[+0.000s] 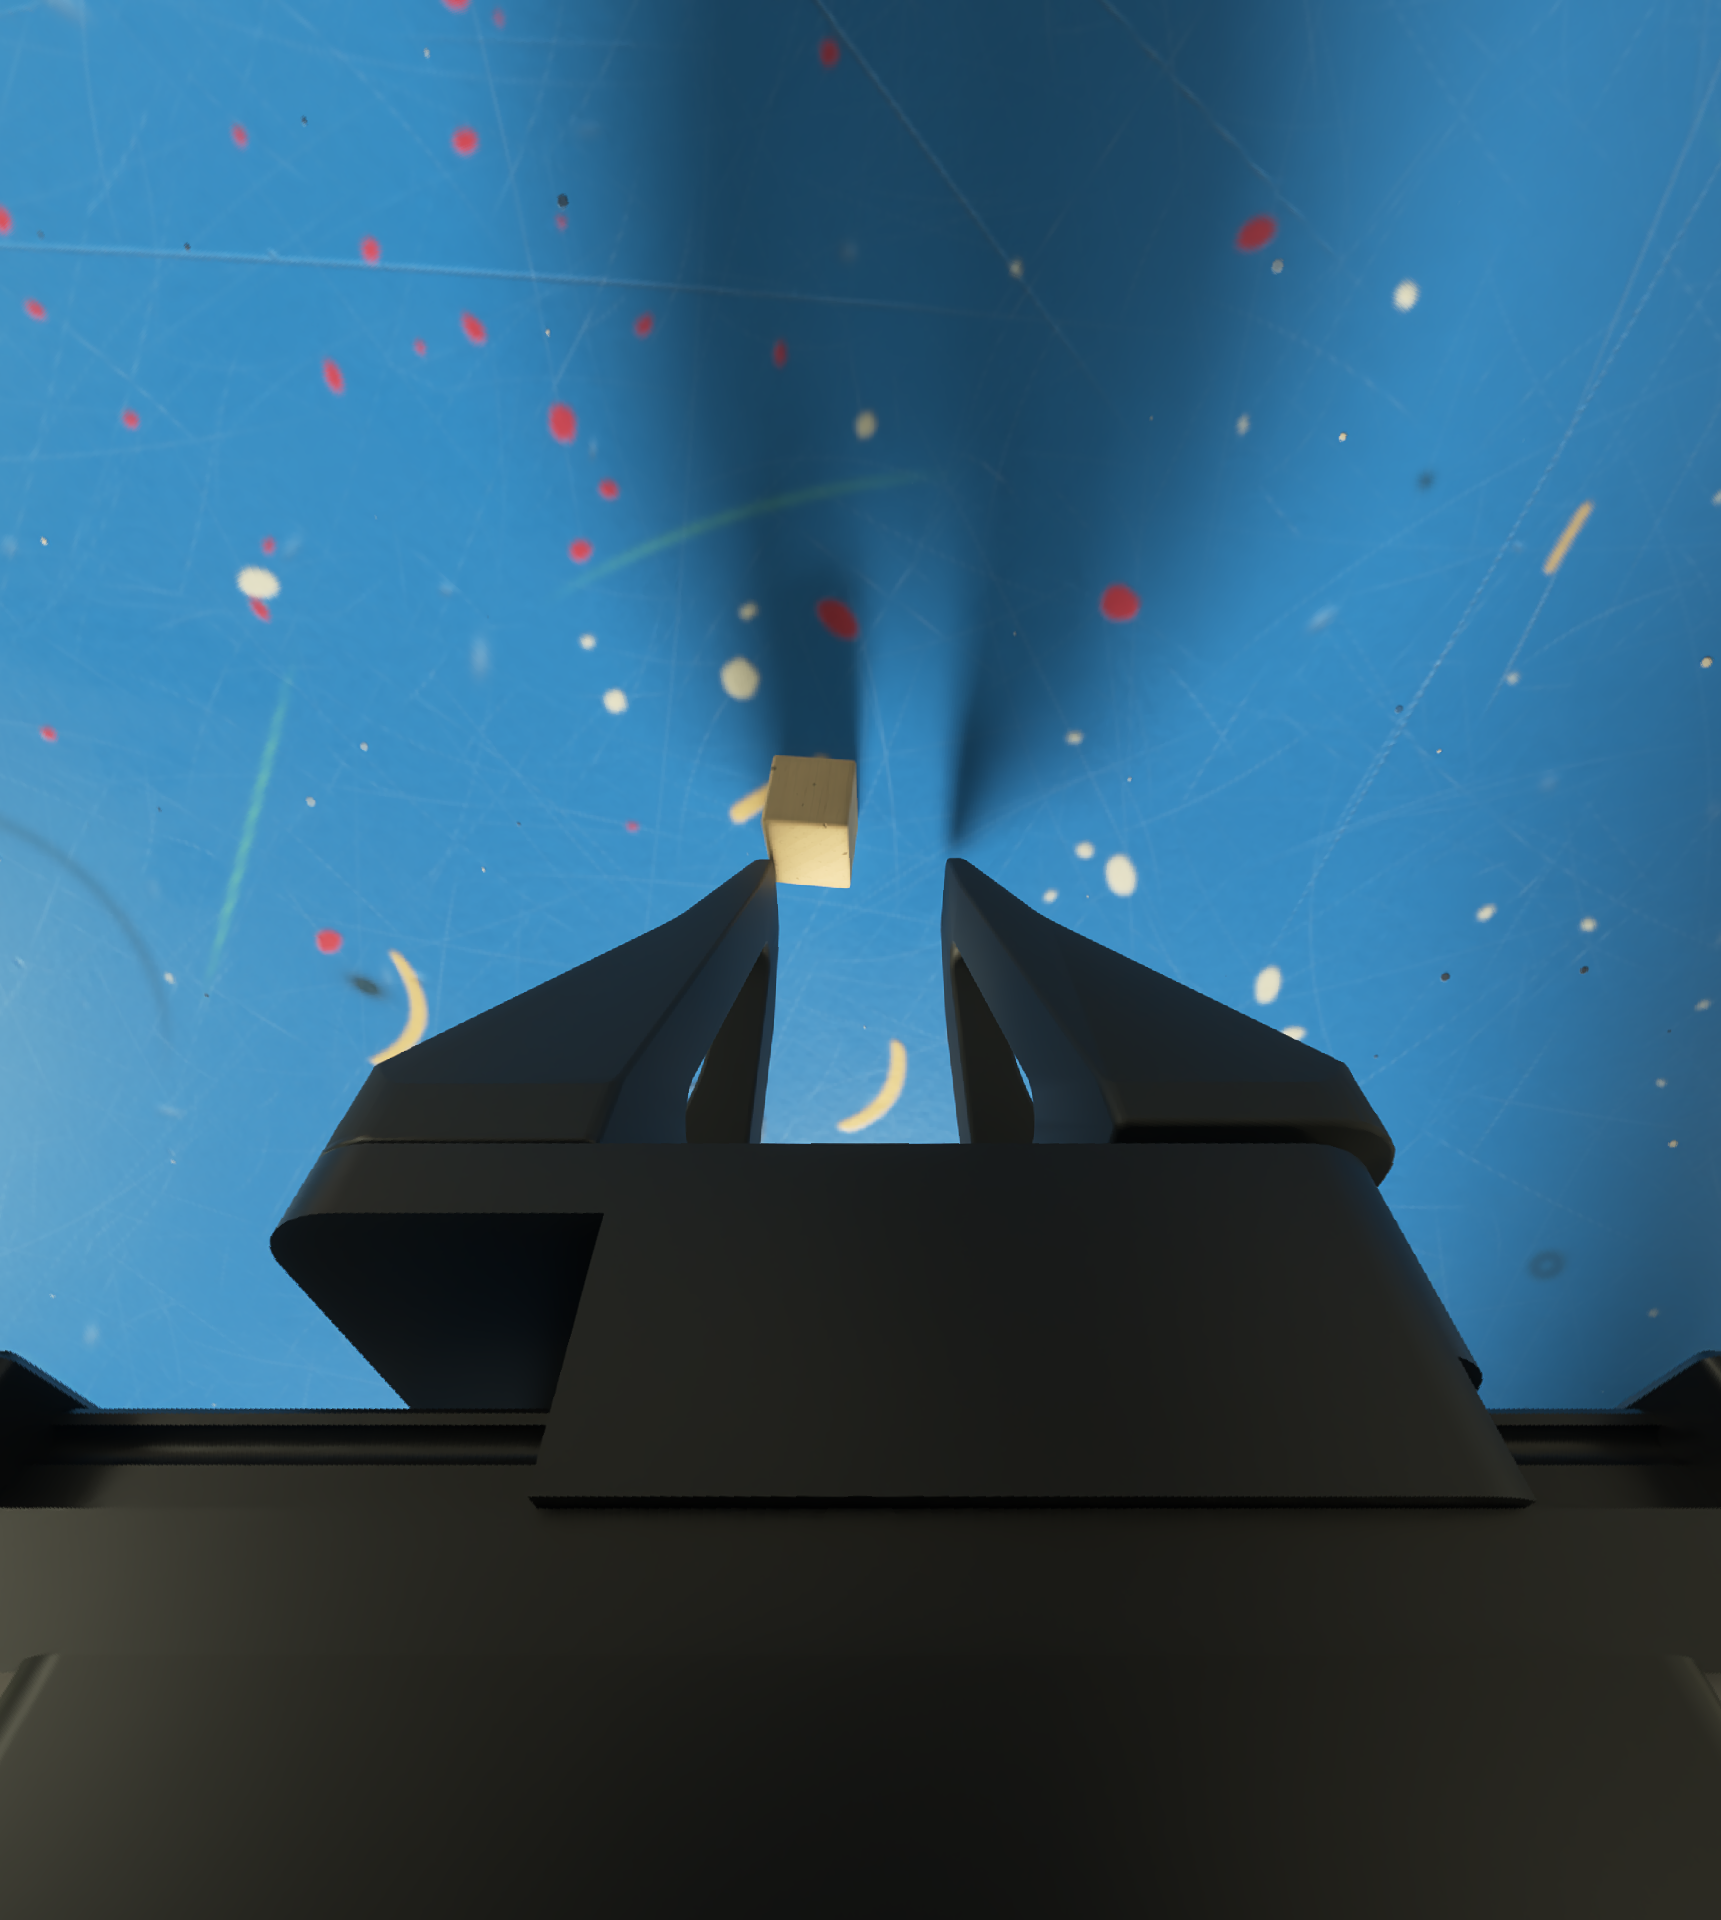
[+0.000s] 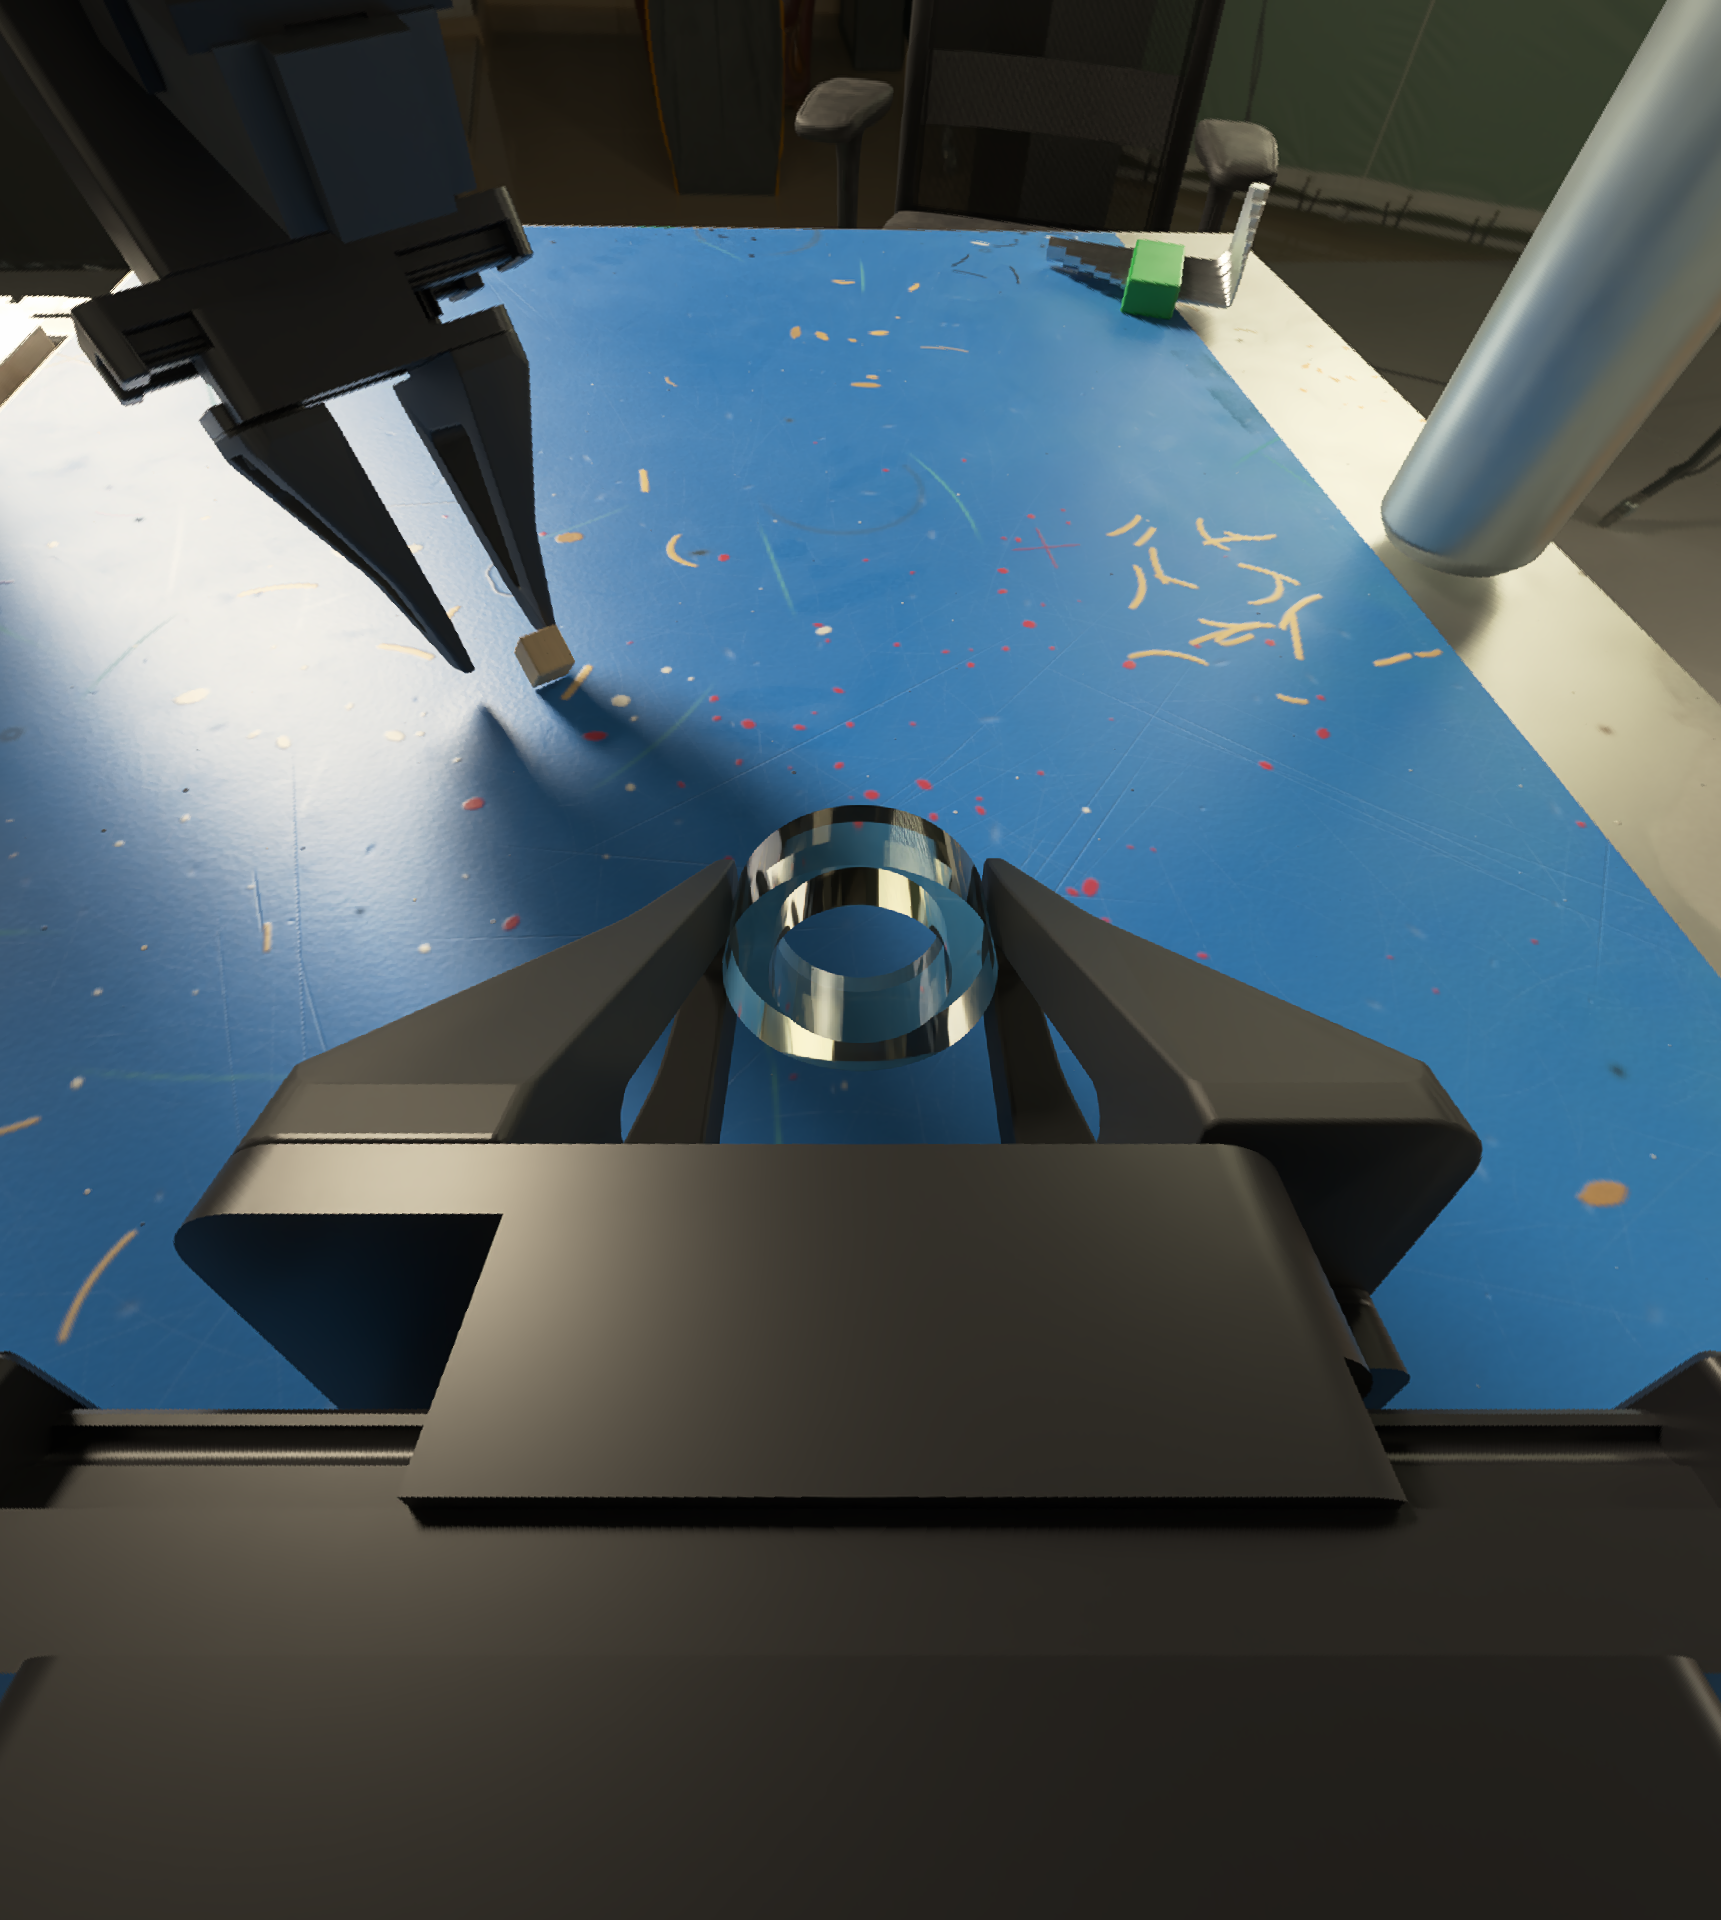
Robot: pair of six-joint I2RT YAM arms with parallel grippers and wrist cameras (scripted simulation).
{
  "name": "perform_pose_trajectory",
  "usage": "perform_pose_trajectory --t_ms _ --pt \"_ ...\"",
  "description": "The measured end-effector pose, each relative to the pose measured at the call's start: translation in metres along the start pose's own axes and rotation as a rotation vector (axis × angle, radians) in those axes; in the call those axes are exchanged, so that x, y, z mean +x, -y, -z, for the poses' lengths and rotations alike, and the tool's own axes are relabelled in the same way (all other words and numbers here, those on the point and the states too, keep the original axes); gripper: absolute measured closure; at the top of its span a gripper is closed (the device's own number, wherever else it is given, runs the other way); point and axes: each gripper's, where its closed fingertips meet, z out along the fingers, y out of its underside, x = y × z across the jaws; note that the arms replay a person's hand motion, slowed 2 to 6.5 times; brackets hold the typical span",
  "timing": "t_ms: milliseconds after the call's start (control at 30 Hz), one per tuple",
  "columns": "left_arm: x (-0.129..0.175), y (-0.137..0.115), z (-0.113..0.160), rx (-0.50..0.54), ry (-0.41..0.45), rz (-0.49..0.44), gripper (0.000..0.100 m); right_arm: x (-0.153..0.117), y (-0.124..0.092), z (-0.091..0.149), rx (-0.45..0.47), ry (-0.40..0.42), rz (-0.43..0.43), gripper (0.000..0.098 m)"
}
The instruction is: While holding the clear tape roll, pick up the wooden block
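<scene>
Wooden block [image 1: 811,823] sits on the blue mat [image 1: 1355,520], touching the left gripper's [image 1: 861,862] fingertip at 11 o'clock from the gap; the jaws stand apart, holding nothing. Clear tape roll [image 2: 861,935] is clamped between the right gripper's [image 2: 858,871] fingers, lifted, well apart at the block's 5 o'clock. Green cube [image 2: 1152,276] rests far off at 1 o'clock.

Items on bench [image 2: 1043,727], by count: 1 wooden block [image 1: 811,821], 1 clear tape roll [image 2: 861,935], 1 green cube [image 2: 1152,275], 1 metal cylinder [image 2: 1604,301]. Robot grippers: 2, w/ 2 fingers ea. Office chair [image 2: 1032,114] behind bench: 1.
</scene>
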Motion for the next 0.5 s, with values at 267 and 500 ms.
perform_pose_trajectory --t_ms 267,500 --pt "-0.004 0.005 -0.005 -0.039 -0.02 -0.029 0.08 -0.001 0.0 0.0 0.0 0.0 0.002 0.0592" --pt "-0.007 0.012 -0.007 -0.033 -0.055 -0.045 0.088 -0.001 -0.001 0.0 0.0 -0.005 0.008 0.0592"
